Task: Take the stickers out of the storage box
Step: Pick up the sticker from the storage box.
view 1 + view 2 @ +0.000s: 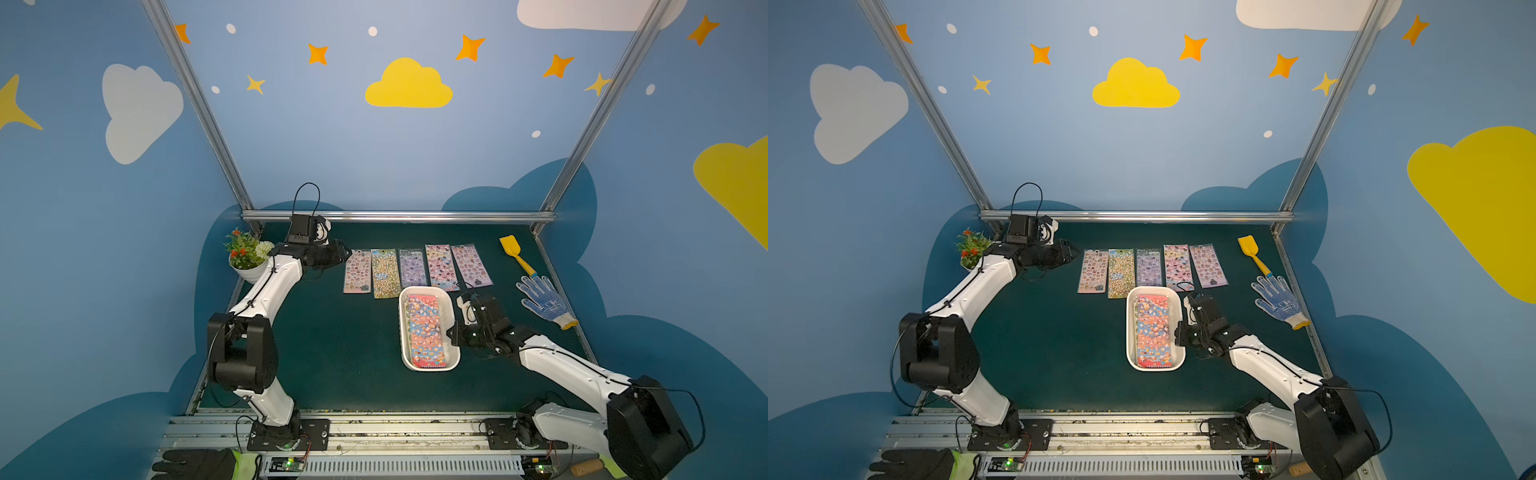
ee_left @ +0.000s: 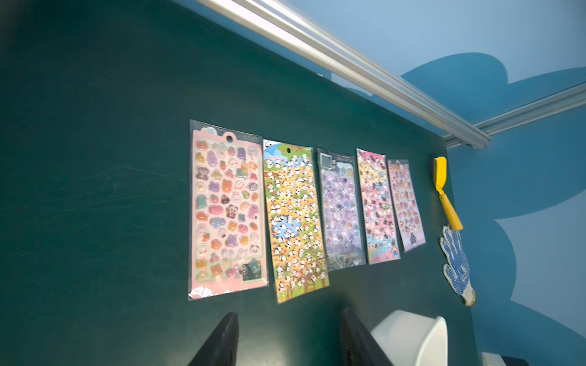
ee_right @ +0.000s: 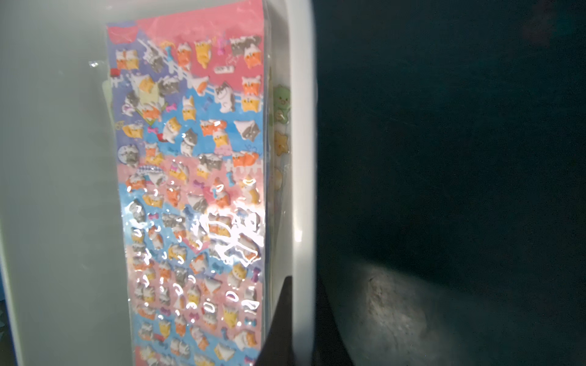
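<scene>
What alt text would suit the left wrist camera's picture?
Five colourful sticker sheets lie in a row on a dark green table. Nearest: the open left gripper and a corner of the white storage box; farthest: a yellow scoop and glove.

Five stickers [image 1: 412, 268] behind storage box [image 1: 426, 290]

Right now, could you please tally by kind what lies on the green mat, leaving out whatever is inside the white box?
Sticker sheets laid out: 5
Storage box: 1
Yellow scoop: 1
Blue-dotted glove: 1
Potted plant: 1
Total: 9
</scene>
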